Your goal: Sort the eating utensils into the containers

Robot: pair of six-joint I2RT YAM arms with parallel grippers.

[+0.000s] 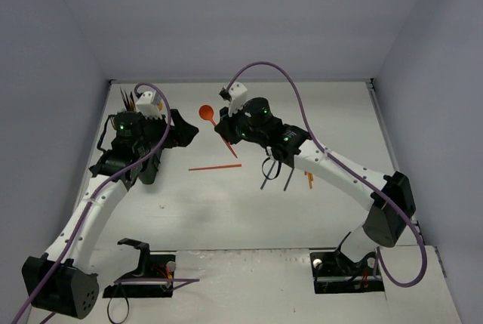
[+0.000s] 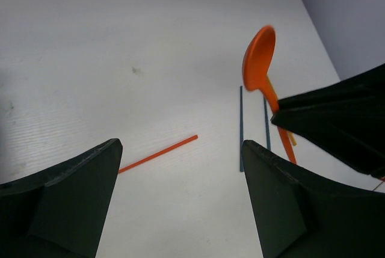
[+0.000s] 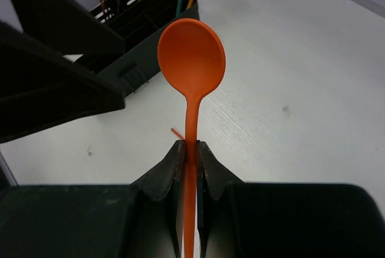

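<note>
Partway: utensils (image 1: 128, 100) in caddy (image 3: 150, 14) at ten o'clock, right jaws clamped on orange spoon (image 3: 191, 59), left jaws apart, loose pieces (image 1: 215, 167) lying on counter (image 1: 226, 214).

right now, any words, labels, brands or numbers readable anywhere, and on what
None: no word, label, brand or number can be read in any view.
The orange spoon, clamped in the right gripper, is plain; the black caddy and the left gripper show no markings.
The arms carry only small green lights, no legible lettering.
</note>
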